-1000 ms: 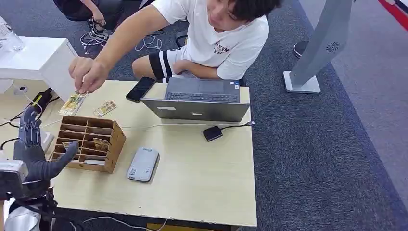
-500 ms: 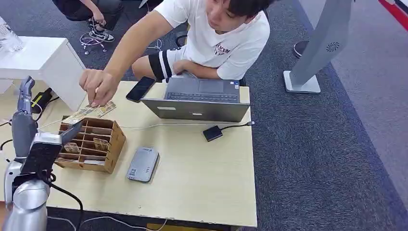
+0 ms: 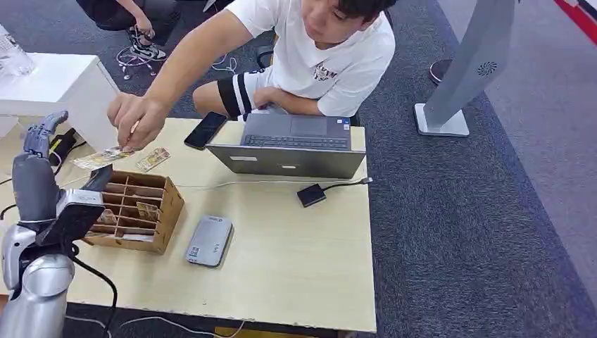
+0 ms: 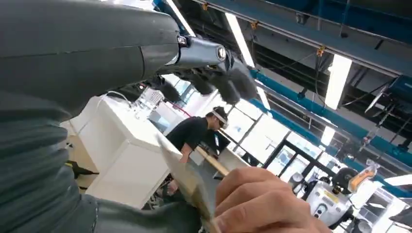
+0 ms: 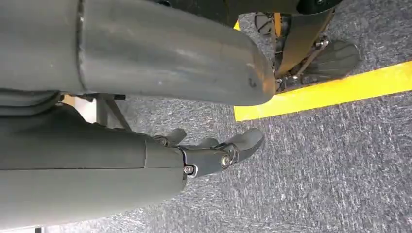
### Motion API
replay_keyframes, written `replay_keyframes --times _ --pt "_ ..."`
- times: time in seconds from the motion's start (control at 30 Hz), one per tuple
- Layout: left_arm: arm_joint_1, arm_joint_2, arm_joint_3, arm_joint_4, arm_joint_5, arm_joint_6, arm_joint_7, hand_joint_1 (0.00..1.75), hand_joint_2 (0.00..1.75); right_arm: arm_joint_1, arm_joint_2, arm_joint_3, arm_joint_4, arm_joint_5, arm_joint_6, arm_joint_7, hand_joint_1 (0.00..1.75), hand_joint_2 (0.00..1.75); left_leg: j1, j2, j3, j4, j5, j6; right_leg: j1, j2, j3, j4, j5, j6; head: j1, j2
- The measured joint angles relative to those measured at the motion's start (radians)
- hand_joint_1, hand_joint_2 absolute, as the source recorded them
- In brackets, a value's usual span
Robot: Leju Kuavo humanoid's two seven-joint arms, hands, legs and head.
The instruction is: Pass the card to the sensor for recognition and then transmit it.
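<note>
At table's left edge, left robot hand [image 3: 36, 151] raised, fingers apart, empty; person's hand [image 3: 134, 118] offers card [image 3: 98, 158]. Right robot hand [image 5: 214, 150] hangs empty, unclenched.

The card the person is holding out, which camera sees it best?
The head view: the card shows flat and whole, pinched in the person's hand beside the wooden box. The left wrist view shows the card edge-on, close, below the left hand. The right wrist view faces the carpet.

A pale wooden bench [image 3: 296, 260] carries a brown slotted wooden box [image 3: 134, 210], a silver-grey flat reader [image 3: 209, 240], a grey laptop [image 3: 290, 145] and a black phone [image 3: 205, 129], over dark grey carpet [image 3: 464, 232].
</note>
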Motion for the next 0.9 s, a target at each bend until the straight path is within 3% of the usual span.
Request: replay_keyframes --times 0.9 --pt "0.023 0.013 -0.002 0.022 0.048 -0.029 -0.025 1.75 1.75 0.000 0.000 0.004 0.005 0.018 0.000 0.008 0.00 0.00 0.000 0.000 0.000 0.000 0.000 0.000 0.000 0.000 0.000 0.000 0.000 0.000 0.000 0.000"
